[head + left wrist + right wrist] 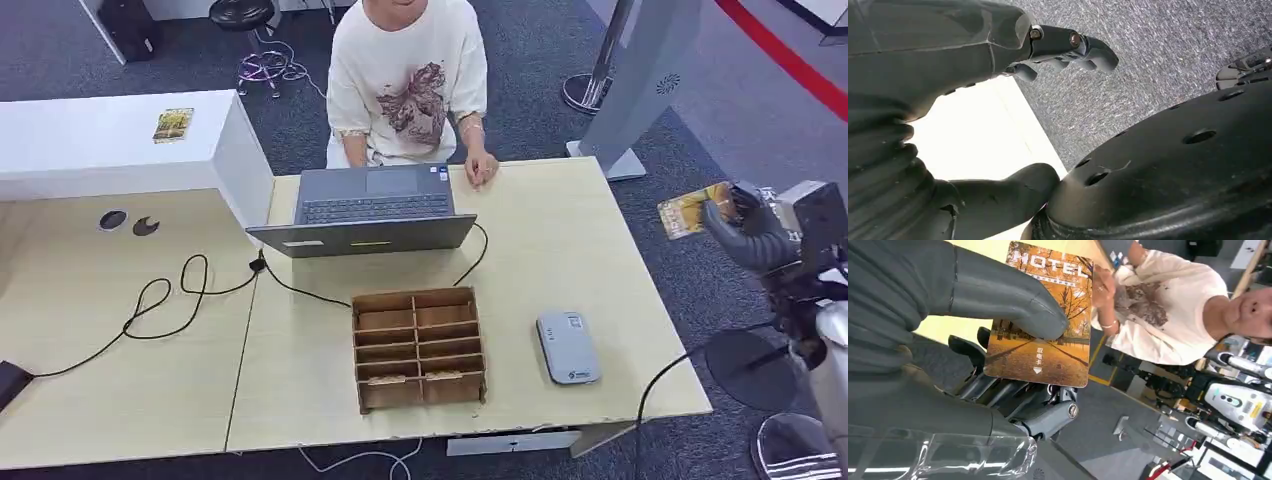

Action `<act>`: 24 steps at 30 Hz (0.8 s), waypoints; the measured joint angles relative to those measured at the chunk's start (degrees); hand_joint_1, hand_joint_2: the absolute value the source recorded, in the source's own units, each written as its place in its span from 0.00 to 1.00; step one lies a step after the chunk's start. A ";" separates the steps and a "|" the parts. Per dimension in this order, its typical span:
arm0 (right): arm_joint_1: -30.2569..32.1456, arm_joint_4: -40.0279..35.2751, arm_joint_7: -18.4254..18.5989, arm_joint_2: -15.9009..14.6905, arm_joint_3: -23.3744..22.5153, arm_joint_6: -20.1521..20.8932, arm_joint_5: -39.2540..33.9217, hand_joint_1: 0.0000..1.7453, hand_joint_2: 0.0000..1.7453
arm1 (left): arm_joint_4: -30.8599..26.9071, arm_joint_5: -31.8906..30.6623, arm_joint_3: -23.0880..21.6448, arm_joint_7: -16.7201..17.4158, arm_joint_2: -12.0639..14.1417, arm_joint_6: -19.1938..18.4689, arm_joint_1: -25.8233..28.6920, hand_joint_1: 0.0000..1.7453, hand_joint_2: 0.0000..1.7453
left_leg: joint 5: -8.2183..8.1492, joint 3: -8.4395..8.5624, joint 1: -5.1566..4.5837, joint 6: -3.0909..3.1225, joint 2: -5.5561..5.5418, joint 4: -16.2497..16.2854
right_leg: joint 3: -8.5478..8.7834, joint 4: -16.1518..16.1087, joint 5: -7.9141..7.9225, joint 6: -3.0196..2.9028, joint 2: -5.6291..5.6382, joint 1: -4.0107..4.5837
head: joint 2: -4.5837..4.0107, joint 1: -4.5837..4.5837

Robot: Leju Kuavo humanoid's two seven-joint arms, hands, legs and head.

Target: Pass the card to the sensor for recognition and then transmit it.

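A: So where was the orange hotel key card (pixel 1043 325)?

B: The right robot hand (pixel 752 228) pinched it, out past the pale wooden tabletop (pixel 560 250), well apart from the flat grey card sensor (pixel 567 347).

A: And the left robot hand (pixel 998 75)?

B: It hung over grey carpet (pixel 1148 60), fingers apart, holding nothing.

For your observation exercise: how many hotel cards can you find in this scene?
2. One card is held in the robot's right hand, off the table's right edge. Another card lies on the white counter. The wooden organizer may hide more.
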 joint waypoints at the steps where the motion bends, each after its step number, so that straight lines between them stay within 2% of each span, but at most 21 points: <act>1: 1.12 -0.63 -0.09 -0.50 -0.29 0.04 -0.09 1.00 1.00 | 0.00 0.00 0.00 -0.02 0.00 0.00 0.02 0.00 1.00 | 0.00 0.00 0.00 0.00 0.00 0.00 | 0.00 0.00 0.00 0.00 0.00 0.00 | -0.02 0.00; 8: 7.67 -3.70 -0.07 -1.95 -1.42 -0.26 -0.20 1.00 1.00 | 0.00 -0.15 0.00 -0.02 0.00 0.00 0.02 0.00 1.00 | 0.01 0.01 0.01 0.00 0.02 -0.01 | 0.01 0.01 0.00 0.00 0.02 0.00 | 0.00 -0.02; 11: 9.27 -3.81 1.68 -1.97 -1.42 -0.81 0.41 1.00 1.00 | 0.00 -0.20 0.00 -0.02 -0.02 0.00 0.02 0.00 1.00 | 0.01 0.00 0.01 0.00 0.04 -0.01 | 0.00 0.01 0.00 0.00 0.02 -0.01 | 0.00 0.00; 17: 10.29 -3.39 3.74 -1.95 -0.38 -0.98 1.09 1.00 1.00 | 0.00 -0.48 0.00 0.00 -0.02 -0.02 -0.01 0.00 1.00 | 0.01 0.00 0.01 0.00 0.05 -0.01 | 0.00 0.00 0.00 0.00 0.03 -0.01 | 0.00 0.00; 24: 10.60 -1.62 5.05 -1.60 3.02 -1.27 1.57 1.00 1.00 | 0.00 -0.79 0.00 0.00 0.00 -0.11 -0.06 0.00 1.00 | 0.01 0.00 0.01 0.00 0.06 -0.01 | 0.00 0.01 0.00 0.00 0.04 0.00 | -0.02 -0.02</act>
